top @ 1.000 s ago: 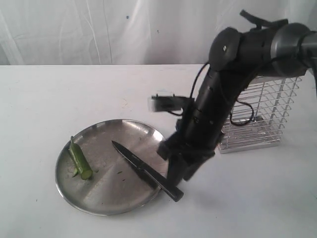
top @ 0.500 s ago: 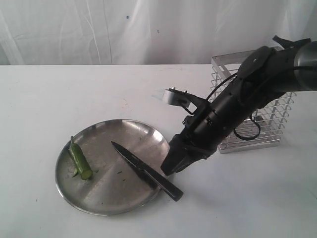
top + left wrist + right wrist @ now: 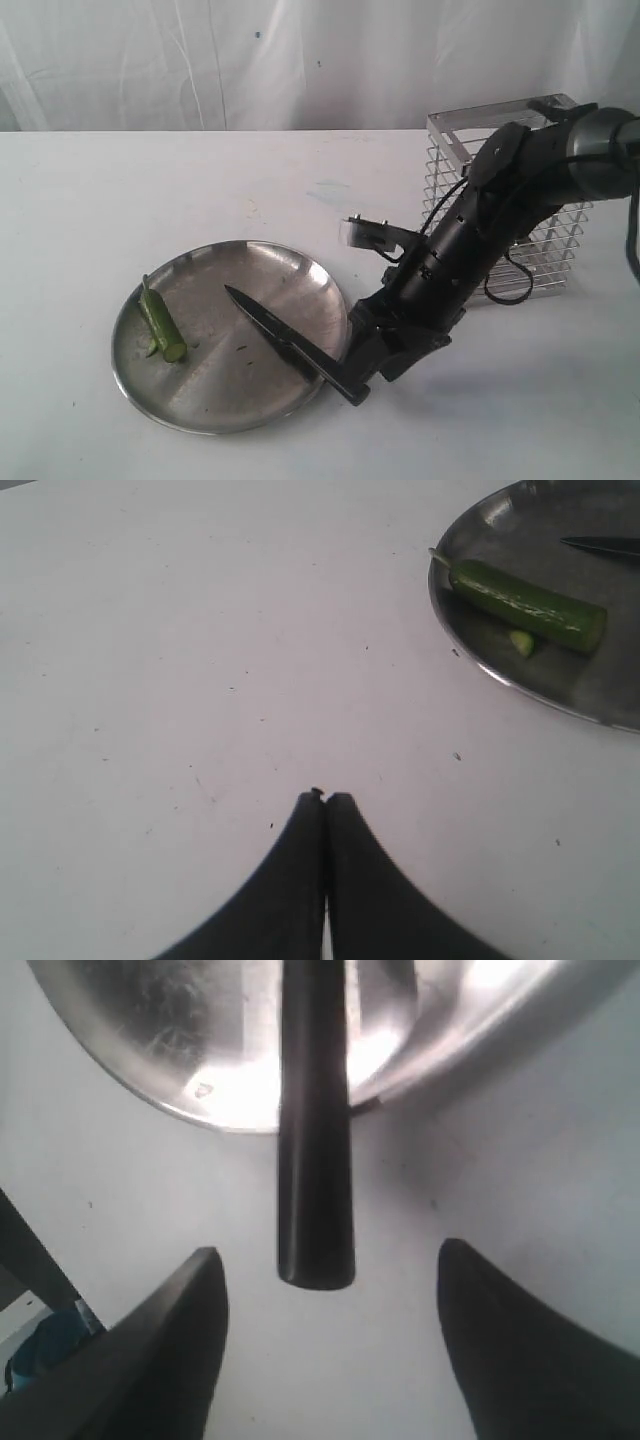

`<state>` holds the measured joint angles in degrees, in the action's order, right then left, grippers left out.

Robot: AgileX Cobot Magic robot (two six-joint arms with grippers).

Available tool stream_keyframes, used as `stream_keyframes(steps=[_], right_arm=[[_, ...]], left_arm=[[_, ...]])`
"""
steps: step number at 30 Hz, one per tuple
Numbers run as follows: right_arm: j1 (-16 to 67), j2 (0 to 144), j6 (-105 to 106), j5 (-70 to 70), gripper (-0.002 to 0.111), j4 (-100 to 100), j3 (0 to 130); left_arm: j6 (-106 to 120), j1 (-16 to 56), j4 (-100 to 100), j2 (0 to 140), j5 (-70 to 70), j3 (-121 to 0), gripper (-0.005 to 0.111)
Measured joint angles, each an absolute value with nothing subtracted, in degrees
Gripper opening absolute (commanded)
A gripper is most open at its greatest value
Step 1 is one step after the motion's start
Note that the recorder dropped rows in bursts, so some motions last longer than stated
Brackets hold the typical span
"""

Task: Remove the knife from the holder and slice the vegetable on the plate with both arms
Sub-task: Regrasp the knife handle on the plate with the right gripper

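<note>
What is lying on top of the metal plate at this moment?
On the plate lie the vegetable, a small cut green piece beside it, and the knife, whose handle end overhangs the rim. The plate surface directly under them is covered.

One plate (image 3: 150,390). One knife (image 3: 290,343), handle end between the spread fingers of the right claw (image 3: 325,1345). One pod (image 3: 162,326), one green slice (image 3: 521,642) touching it. One wire holder (image 3: 553,235). Two claws; left claw (image 3: 326,802).

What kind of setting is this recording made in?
Probably a staged test bench, not a real kitchen: a bare white table backed by a white curtain, holding a steel plate, a green vegetable, a knife and a wire holder.
</note>
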<state>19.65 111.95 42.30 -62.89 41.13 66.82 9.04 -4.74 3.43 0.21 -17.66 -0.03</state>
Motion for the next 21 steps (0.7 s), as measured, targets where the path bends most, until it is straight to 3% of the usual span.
stream_keyframes(steps=[21], right_arm=[[15.6,123.0,52.8,-70.6,0.056,55.7,66.8]], left_arm=[[9.0,-4.7,3.4,0.2,-17.7,0.0,0.000]])
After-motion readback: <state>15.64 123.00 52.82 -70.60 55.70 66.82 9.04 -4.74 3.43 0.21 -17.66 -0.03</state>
